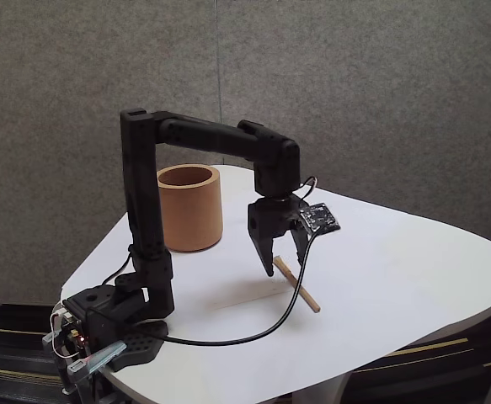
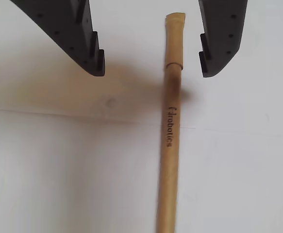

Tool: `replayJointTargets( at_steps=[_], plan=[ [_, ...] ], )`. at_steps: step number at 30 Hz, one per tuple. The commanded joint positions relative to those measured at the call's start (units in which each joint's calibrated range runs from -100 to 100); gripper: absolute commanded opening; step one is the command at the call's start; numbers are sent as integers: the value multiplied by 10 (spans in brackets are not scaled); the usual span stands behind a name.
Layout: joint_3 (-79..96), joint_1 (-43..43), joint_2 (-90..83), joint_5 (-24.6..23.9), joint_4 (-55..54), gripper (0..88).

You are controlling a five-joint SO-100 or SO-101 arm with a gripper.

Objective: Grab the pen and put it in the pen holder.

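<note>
The pen is a thin tan stick with dark lettering, lying flat on the white table; in the fixed view the pen lies right of centre, slanting toward the front. My black gripper hangs just above its far end, open. In the wrist view the gripper straddles the pen's capped tip, with the pen nearer the right finger and touching neither. The pen holder, a squat terracotta-brown cup, stands upright at the back left behind the arm.
A black cable loops over the table from the wrist to the arm's base at the front left corner. The rounded white table ends close to the front and right. A grey wall stands behind.
</note>
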Motion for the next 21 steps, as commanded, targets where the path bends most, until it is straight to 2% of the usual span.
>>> replayJointTargets(
  at_steps=[1, 12, 17, 21],
  plan=[
    [-1, -2, 0, 24, -3, 274],
    [-5, 8, -9, 29, -29, 274],
    [-3, 28, 4, 36, -93, 274],
    [-2, 26, 25, 36, -90, 274]
  ],
)
